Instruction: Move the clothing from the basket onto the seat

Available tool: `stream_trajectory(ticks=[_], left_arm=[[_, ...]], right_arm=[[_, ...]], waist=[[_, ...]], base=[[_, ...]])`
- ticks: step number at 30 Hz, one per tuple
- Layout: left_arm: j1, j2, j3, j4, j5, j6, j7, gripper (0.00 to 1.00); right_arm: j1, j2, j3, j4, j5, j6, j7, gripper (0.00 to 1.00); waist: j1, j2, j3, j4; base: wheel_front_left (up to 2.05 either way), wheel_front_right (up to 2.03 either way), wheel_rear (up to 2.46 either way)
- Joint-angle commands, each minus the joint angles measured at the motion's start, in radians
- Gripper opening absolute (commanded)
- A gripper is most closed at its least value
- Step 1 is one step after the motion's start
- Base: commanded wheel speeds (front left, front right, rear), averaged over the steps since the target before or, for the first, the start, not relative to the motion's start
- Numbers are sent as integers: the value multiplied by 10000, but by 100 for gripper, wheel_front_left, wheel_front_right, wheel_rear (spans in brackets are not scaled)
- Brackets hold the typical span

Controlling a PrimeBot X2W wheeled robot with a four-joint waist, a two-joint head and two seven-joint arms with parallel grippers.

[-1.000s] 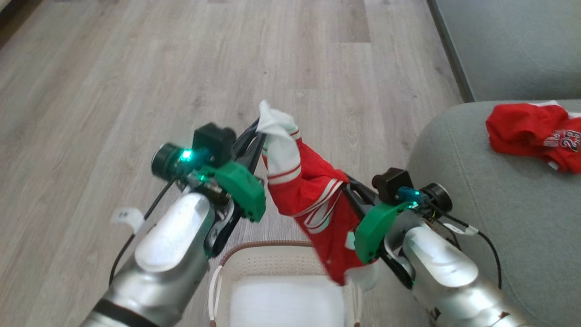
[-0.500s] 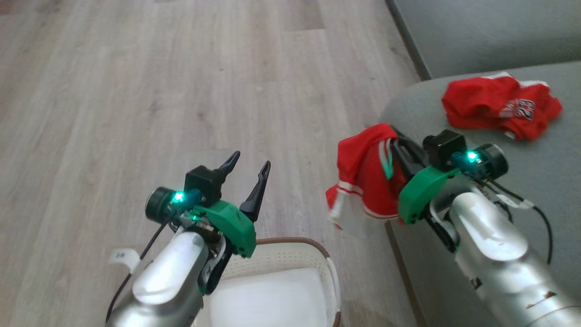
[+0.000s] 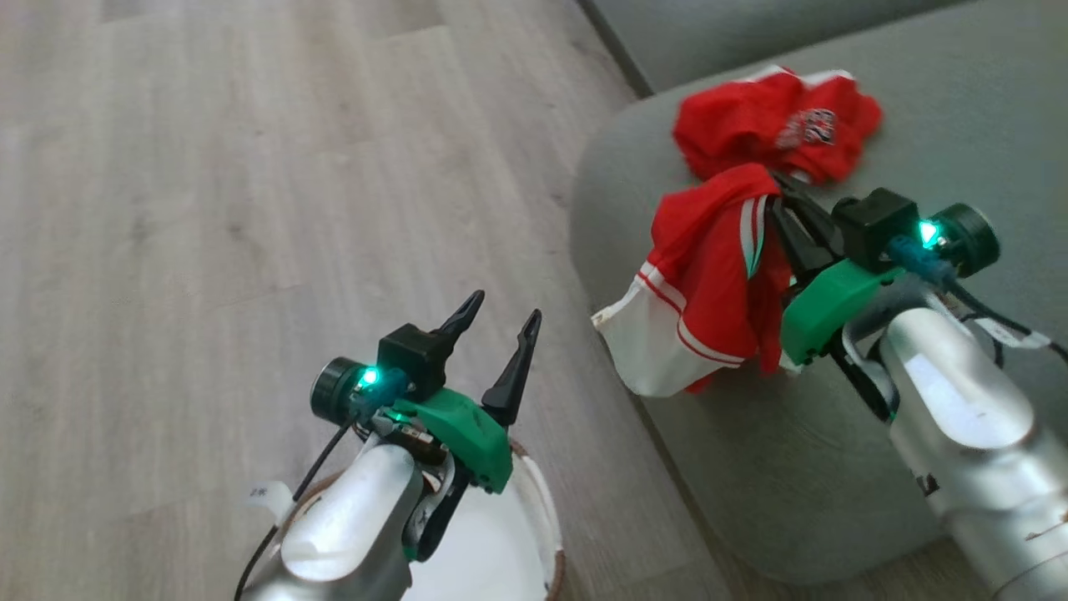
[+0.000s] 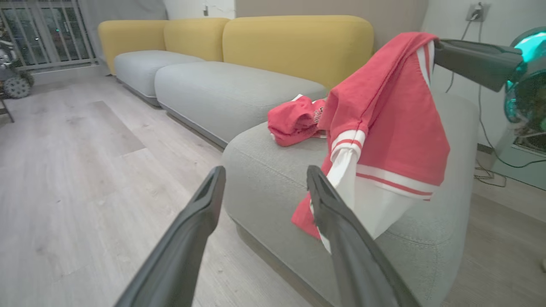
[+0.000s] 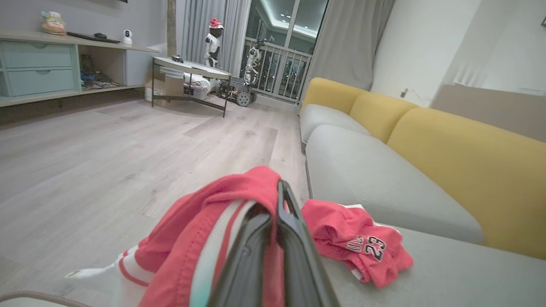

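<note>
Over the near corner of the seat [image 3: 734,434], with right end effector [image 3: 784,204] clenched on the red striped garment [image 3: 709,259] and left end effector [image 3: 505,307] released above the basket [image 3: 542,509], carry well inward toward the jersey [image 3: 768,125] before releasing, avoiding an edge slide-off.

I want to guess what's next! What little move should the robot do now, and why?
Probably carry the right pincer further over the seat before opening. It is shut on the red garment, whose white hem hangs past the seat's edge; letting go here might drop it.
</note>
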Motion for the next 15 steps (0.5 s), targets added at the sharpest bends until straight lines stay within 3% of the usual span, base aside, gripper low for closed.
stream_trajectory(ticks=[1,7,15], left_arm=[[-382,85,389,-364,93,-15,-121,100],[-456,-78,476,-665,447,-73,-124,100],[-571,-204,588,-1071,859,-157,-125,100]], right_arm=[[-503,-59,78,-391,38,-4,-95,0],[-733,-370,202,-672,239,-4,-26,0],[-1280,-805,229,-752,475,-4,218,0]], waist=[[0,0,244,-512],[0,0,672,-1242],[0,0,1270,-1162]], base=[[0,0,0],[0,0,0],[0,0,0]])
